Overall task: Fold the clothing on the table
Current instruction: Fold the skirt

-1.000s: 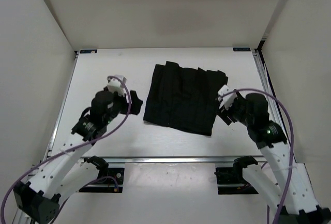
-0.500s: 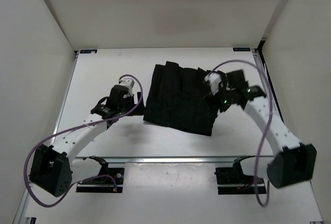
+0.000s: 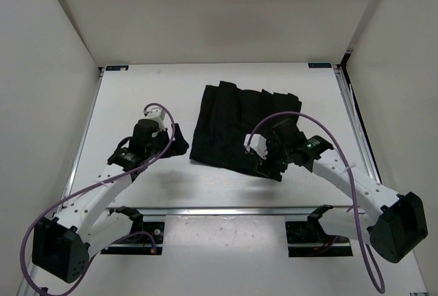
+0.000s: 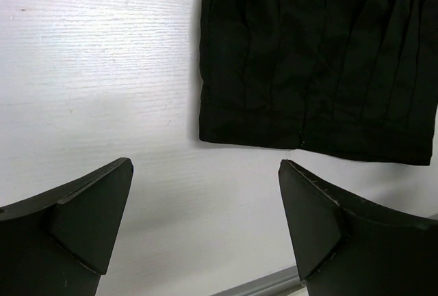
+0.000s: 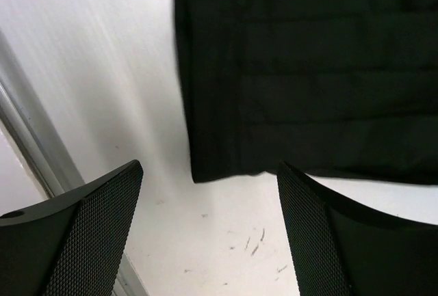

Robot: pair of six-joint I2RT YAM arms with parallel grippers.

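Black pleated fabric clothing is spread on the white rectangular table, ungripped; its near corners are being approached by the open left hand and open right hand.

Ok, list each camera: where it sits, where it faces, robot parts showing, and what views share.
Top external: fixed above and behind the robot, looking down on the table; left arm, right arm, left claw, right claw show.
Left wrist: on the left arm, facing the clothing at its near-left corner; its open fingers show.
Right wrist: on the right arm, facing the near-right corner; its open fingers show.
Shared: all show the clothing.
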